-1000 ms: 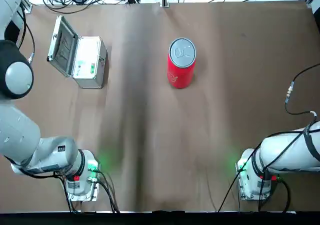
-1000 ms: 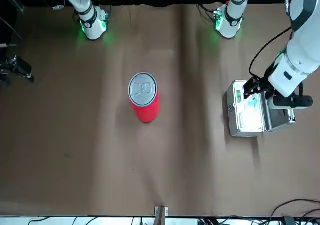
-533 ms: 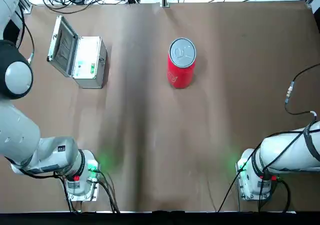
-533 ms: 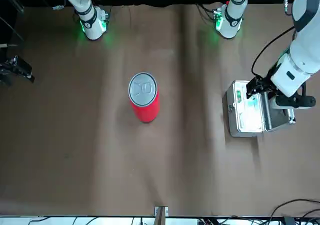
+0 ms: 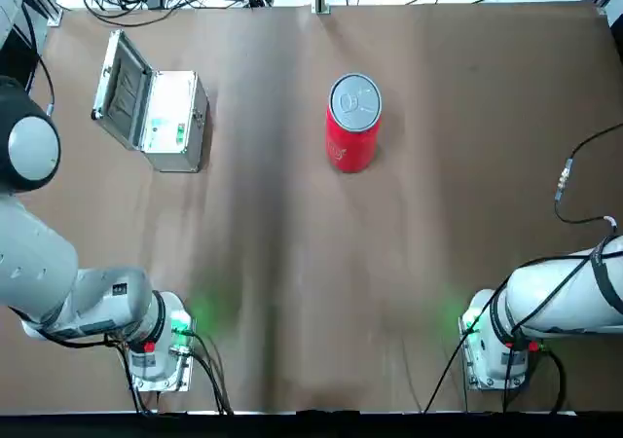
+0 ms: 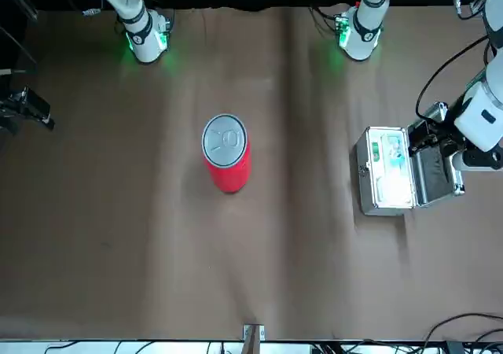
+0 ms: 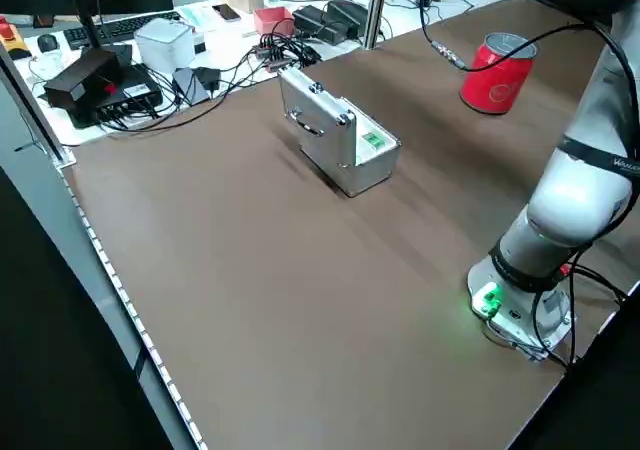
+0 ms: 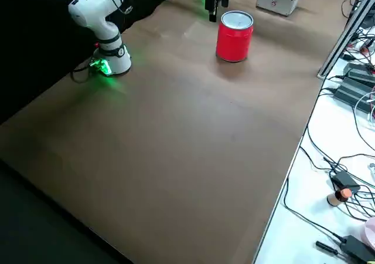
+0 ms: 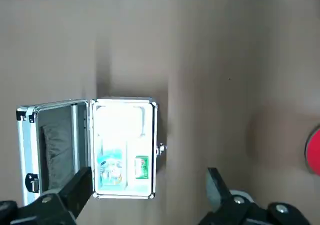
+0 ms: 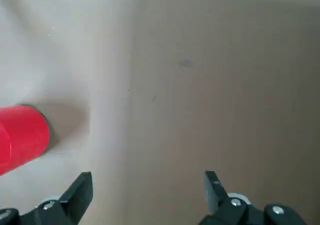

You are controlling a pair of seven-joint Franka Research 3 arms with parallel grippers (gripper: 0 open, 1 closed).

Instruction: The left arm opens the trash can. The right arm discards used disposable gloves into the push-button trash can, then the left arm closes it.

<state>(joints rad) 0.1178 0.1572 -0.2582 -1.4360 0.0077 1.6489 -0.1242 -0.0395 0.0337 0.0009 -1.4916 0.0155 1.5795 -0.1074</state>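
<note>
In the top view we count one trash can (image 5: 352,136), one metal case (image 5: 175,122); two grippers, left gripper (image 9: 147,197) above the table's left side and right gripper (image 10: 150,195) above its right, both spread, empty.

Red trash can (image 5: 351,150) with a silver-grey lid (image 5: 355,102); plain brown table (image 5: 321,292); silver case (image 5: 176,122).

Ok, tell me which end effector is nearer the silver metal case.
Left. The left end effector hangs raised on the silver metal case's open-lid side; the right end effector is far off, beyond the red trash can.
</note>
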